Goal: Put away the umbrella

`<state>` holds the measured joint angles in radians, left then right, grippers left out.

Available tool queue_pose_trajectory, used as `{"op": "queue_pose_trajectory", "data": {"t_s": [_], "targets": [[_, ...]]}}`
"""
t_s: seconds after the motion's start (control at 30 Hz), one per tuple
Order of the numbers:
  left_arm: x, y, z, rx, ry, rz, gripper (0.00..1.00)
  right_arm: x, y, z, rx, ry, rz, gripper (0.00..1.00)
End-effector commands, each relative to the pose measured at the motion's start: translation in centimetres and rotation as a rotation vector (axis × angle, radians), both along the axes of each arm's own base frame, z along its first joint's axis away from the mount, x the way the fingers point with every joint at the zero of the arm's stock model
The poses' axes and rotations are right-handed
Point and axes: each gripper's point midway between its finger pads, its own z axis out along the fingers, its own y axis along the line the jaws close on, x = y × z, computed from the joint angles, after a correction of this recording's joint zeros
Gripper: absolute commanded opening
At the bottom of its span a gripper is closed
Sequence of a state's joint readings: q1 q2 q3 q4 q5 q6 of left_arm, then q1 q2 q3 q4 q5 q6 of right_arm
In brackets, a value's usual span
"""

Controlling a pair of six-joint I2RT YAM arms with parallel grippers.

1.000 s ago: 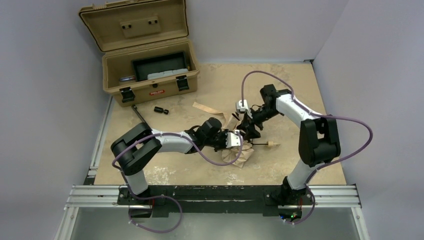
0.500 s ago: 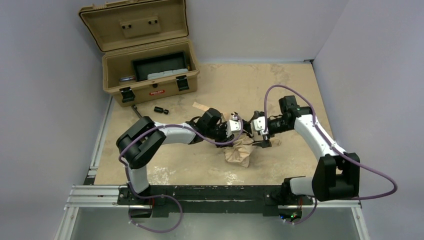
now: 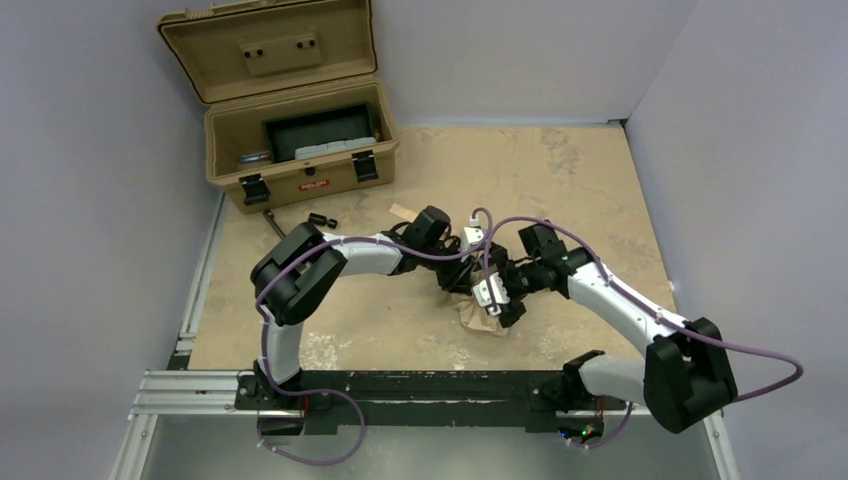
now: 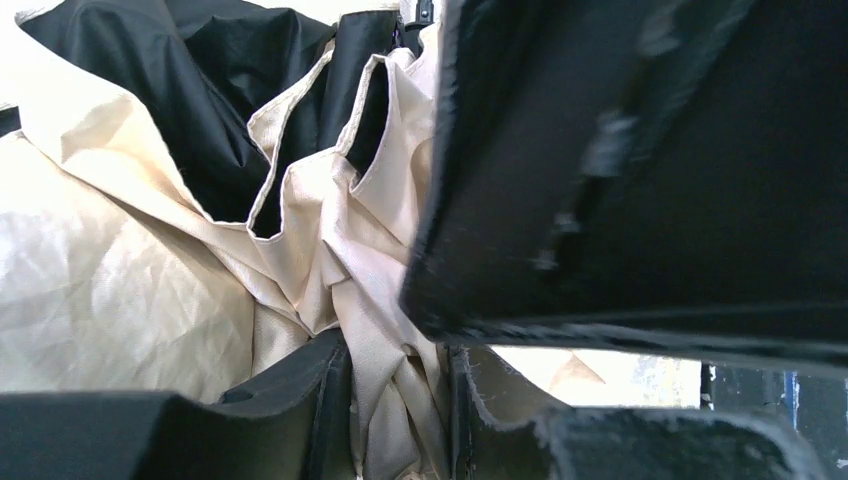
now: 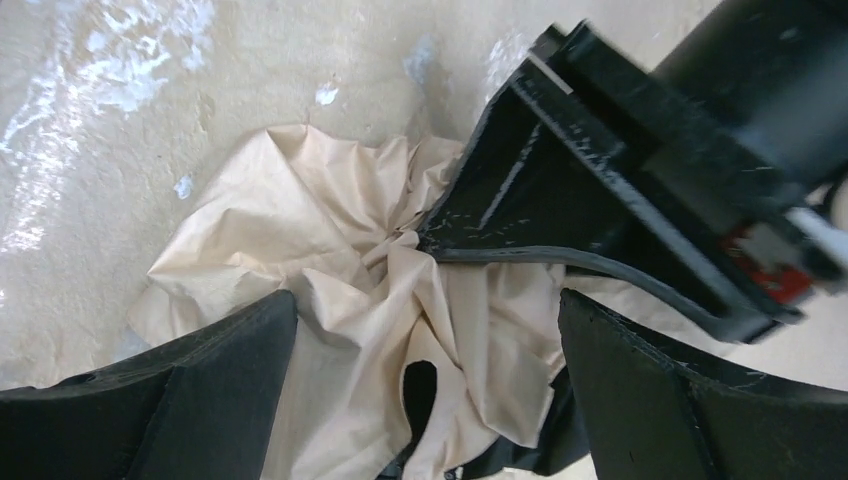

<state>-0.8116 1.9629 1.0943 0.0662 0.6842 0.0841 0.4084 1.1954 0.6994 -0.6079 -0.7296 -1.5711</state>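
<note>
The umbrella is a crumpled beige bundle with a dark lining on the table's middle. Its wooden handle is hidden. My left gripper reaches it from the left and is shut on a fold of its beige fabric. My right gripper comes in from the right and hovers open just over the bundle. In the right wrist view its fingers straddle the fabric without pinching it. The left gripper shows there, its tip on the fabric.
An open tan hard case stands at the back left with a dark tray inside. A small black cylinder, a dark rod and a tan strip lie in front of it. Walls close in left and right.
My right arm has shifted nearer and opened its gripper wider over the bundle. My left gripper has stayed almost in place with the fabric. The handle is now covered.
</note>
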Motion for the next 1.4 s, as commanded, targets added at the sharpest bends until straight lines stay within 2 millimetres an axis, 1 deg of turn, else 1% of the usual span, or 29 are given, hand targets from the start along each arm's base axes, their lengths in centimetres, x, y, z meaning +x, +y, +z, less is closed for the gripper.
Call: {"op": "queue_pose_trajectory", "data": {"t_s": [0.0,0.07,0.17,0.27,0.37,0.47,0.5,0.53,0.57,0.6,0.63,0.67,0.7,0.8,0.87,0.93,1.0,1.03,1.07,1.13,1.2,1.3,1.37], "targets": [[-7.2,7.4,-8.5,0.388,0.342,0.04,0.0,2.0,-0.2,-1.7,-0.068,-0.066,-0.082,0.98],[-7.1,7.2,-8.3,0.379,0.347,0.042,0.0,2.4,-0.2,-3.0,-0.109,-0.071,-0.102,0.98],[-7.1,7.0,-8.1,0.358,0.358,0.04,0.0,3.6,-0.8,-4.2,-0.152,-0.101,-0.169,0.98],[-7.4,6.8,-7.8,0.339,0.378,0.026,0.0,4.3,-1.9,-5.4,-0.206,-0.13,-0.21,0.97],[-7.7,6.6,-7.6,0.321,0.4,0.004,0.0,4.3,-2.9,-6.9,-0.27,-0.136,-0.218,0.93],[-7.8,6.0,-7.2,0.295,0.416,-0.02,0.0,4.6,-3.1,-7.3,-0.306,-0.116,-0.238,0.78],[-7.9,5.9,-7.1,0.289,0.421,-0.026,0.0,4.7,-3.1,-7.5,-0.318,-0.107,-0.242,0.7],[-7.8,5.7,-6.9,0.283,0.423,-0.03,0.0,4.9,-3.1,-7.7,-0.332,-0.089,-0.253,0.6],[-7.8,5.6,-6.7,0.28,0.426,-0.034,0.0,4.9,-3.2,-8.4,-0.36,-0.055,-0.266,0.48],[-7.8,5.4,-6.5,0.274,0.428,-0.036,0.0,4.9,-3.2,-8.4,-0.37,-0.035,-0.28,0.38],[-7.8,5.3,-6.3,0.266,0.429,-0.042,0.02,5.0,-3.3,-8.9,-0.387,-0.009,-0.291,0.29],[-7.7,5.1,-6.0,0.258,0.43,-0.044,0.03,5.0,-3.3,-9.1,-0.393,0.004,-0.3,0.24],[-7.6,4.9,-5.7,0.25,0.43,-0.044,0.05,4.9,-3.3,-9.2,-0.395,0.017,-0.307,0.21],[-6.7,4.6,-4.5,0.215,0.404,-0.02,0.11,3.9,-3.1,-9.3,-0.391,0.061,-0.29,0.16],[-5.5,4.4,-3.0,0.176,0.389,0.045,0.18,3.3,-3.1,-9.4,-0.391,0.092,-0.287,0.14],[-4.0,4.2,-1.0,0.107,0.345,0.096,0.24,2.5,-2.9,-9.5,-0.382,0.13,-0.271,0.12],[-2.8,4.5,0.8,0.056,0.316,0.16,0.31,1.6,-2.8,-9.5,-0.379,0.168,-0.25,0.12],[-1.9,4.4,2.1,0.007,0.285,0.187,0.38,1.3,-2.7,-9.4,-0.375,0.185,-0.241,0.11],[-1.2,4.5,3.1,-0.025,0.258,0.215,0.4,1.1,-2.6,-9.3,-0.374,0.2,-0.229,0.11],[-0.2,5.1,4.7,-0.074,0.219,0.268,0.41,0.9,-2.4,-9.1,-0.373,0.217,-0.229,0.11],[0.7,5.9,5.8,-0.115,0.189,0.322,0.41,0.9,-2.3,-9.0,-0.372,0.227,-0.219,0.1],[1.6,7.3,6.7,-0.16,0.148,0.408,0.42,0.8,-2.1,-8.9,-0.378,0.244,-0.205,0.1],[2.5,8.3,6.9,-0.168,0.136,0.491,0.42,0.6,-1.9,-8.7,-0.375,0.262,-0.186,0.1]]}}
